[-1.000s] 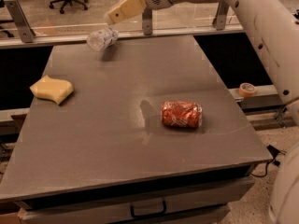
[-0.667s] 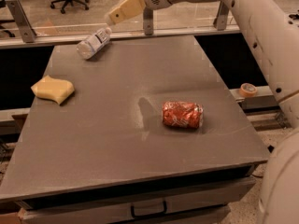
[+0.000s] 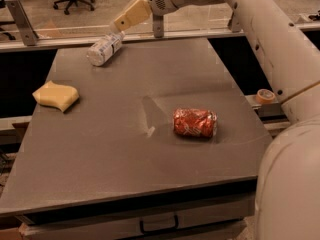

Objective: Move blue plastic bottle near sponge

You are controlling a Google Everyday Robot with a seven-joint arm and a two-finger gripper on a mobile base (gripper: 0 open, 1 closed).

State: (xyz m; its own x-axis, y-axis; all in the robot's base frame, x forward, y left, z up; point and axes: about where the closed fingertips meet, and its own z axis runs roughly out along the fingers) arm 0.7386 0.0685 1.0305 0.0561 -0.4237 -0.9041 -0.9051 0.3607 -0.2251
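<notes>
Nearest you, the can [image 3: 195, 122] lies mid-right on the table [image 3: 125, 174], and the sponge [image 3: 56, 95] sits at the left edge. Farther back, the bottle [image 3: 104, 49] lies on its side near the far-left corner, well apart from the sponge: move not yet done. The gripper [image 3: 122, 24] is at the bottle's cap end; grip state can't be told, so verify before bringing bottle to sponge.

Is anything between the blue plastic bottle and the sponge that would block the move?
Nothing visible does. Only bare grey table separates the clear blue plastic bottle, on its side at the far edge, from the pale yellow foam sponge at left. The crushed red can sits well right. The gripper hangs by the bottle's cap end.
</notes>
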